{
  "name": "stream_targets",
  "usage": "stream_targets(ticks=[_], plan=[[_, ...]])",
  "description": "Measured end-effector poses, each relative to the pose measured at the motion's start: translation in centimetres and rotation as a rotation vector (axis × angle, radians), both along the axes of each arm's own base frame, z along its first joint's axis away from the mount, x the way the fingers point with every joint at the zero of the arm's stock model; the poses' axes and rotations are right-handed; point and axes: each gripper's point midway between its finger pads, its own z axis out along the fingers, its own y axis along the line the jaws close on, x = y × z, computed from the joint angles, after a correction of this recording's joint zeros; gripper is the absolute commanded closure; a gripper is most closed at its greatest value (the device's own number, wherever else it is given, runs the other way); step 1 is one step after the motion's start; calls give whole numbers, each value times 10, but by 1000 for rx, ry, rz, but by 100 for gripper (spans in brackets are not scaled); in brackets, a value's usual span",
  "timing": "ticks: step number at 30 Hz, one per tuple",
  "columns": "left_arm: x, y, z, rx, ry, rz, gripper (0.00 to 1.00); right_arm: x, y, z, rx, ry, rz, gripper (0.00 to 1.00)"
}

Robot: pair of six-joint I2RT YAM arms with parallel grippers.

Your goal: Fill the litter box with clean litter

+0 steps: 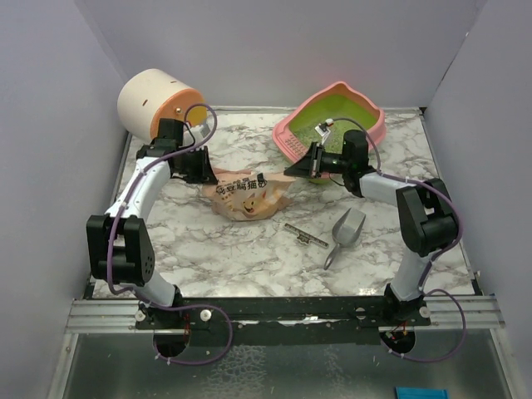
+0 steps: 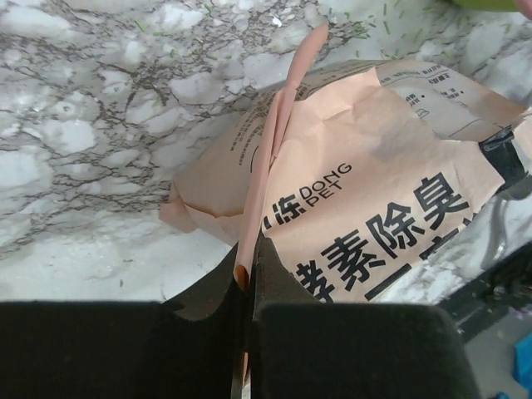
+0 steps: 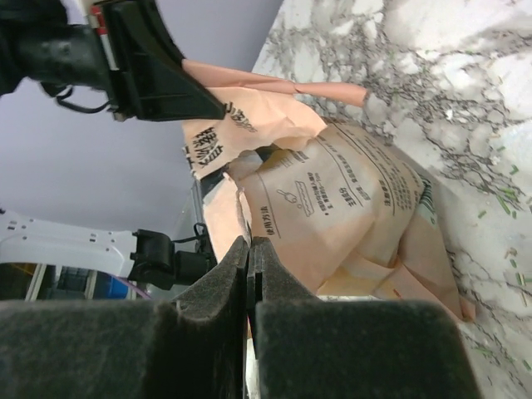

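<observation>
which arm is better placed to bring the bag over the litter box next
Right, probably. The right gripper is shut on the bag at the edge nearest the litter box. The left gripper pinches the bag's opposite edge, farther from the box.

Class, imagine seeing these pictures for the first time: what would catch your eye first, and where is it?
A crinkled peach-pink bag is mid-table, pinched at one end by the left pincer and at the other by the right pincer. Behind it are a pink litter box with lime-green inside, far right, and a cream-and-orange cylinder, far left.
</observation>
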Motion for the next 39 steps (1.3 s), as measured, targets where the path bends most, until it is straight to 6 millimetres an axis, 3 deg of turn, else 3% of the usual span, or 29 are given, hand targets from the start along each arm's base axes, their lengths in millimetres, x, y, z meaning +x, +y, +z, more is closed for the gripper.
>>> stream_targets(ticks=[6, 10, 12, 14, 17, 20, 27, 35, 39], plan=[[-1, -5, 24, 175, -127, -29, 62, -2, -3, -11, -66, 14, -30, 99], [-4, -11, 79, 204, -405, -64, 54, 0, -6, -10, -92, -9, -49, 99], [-12, -14, 110, 204, -578, -104, 45, -1, -6, -12, -101, -8, -50, 99], [-22, -17, 136, 193, -715, -147, 41, -1, -7, -14, -107, -6, -53, 99], [-32, -27, 155, 166, -856, -240, 41, -1, -6, -15, -111, -7, -52, 99], [-40, -49, 149, 140, -926, -377, 42, -2, -5, -15, -112, -11, -49, 99], [-51, -82, 99, 180, -962, -633, 39, -2, -5, -16, -113, -10, -48, 99], [-28, -98, 95, 260, -1105, -732, 37, -3, -5, -17, -119, -19, -44, 99], [-16, -106, 74, 287, -1097, -786, 36, -3, -5, -18, -124, -17, -42, 99]])
